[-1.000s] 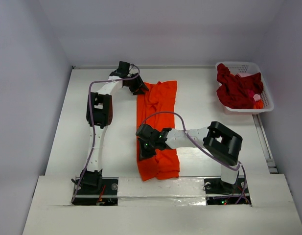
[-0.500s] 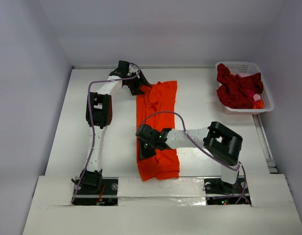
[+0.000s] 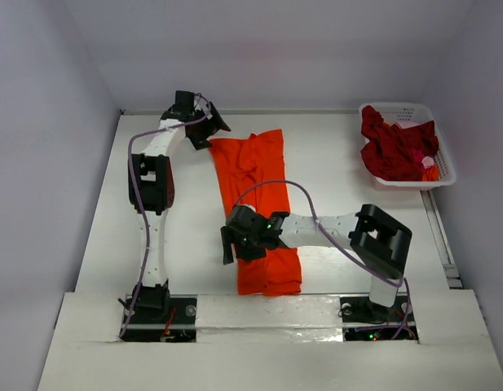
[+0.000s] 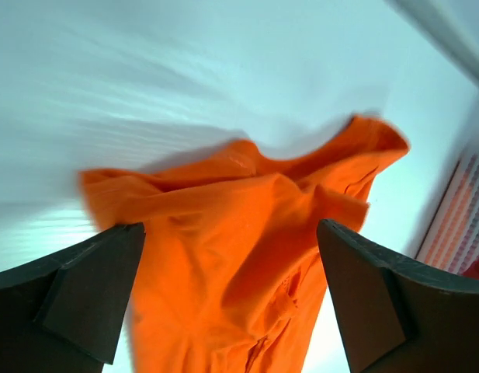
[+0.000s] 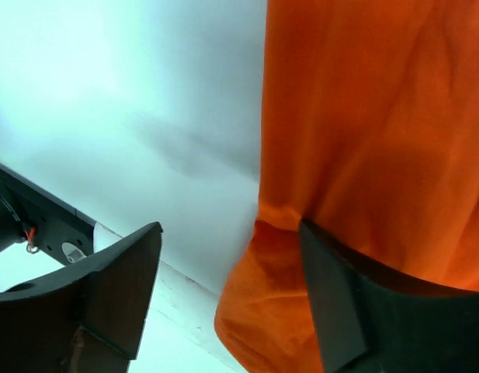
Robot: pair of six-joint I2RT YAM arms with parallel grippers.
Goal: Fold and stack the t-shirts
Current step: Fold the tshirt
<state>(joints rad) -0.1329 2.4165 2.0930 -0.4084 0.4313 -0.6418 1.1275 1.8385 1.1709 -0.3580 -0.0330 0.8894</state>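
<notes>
1. Orange shirt (image 3: pixel 255 204): flat on the table (image 3: pixel 349 212), centre, already a long narrow strip running far to near, slightly slanted. Far end rumpled.
2. Dark red shirt (image 3: pixel 394 151): bunched in the white basket (image 3: pixel 395 106) at the far right, well apart, not yet folded.
3. Left jaws: wide open and empty, just off the strip's far-left corner. In the wrist view, cloth beyond the fingers, none between them.
4. Right jaws: open too, holding nothing, at the strip's left edge toward its near end. One finger over orange cloth, the other over bare table.
5. Step in hand, prob.: let go of the strip and lift both jaws clear.
6. To fold the strip well later:
   - Smooth the far rumple first.
   - Pinch both corners of one end, all layers, not just the top ply.
   - Lift low, carry straight along the strip, lay edge on edge.
7. Risk: uneven grip → skewed, loose packet, and a poor base for stacking the red one.
</notes>
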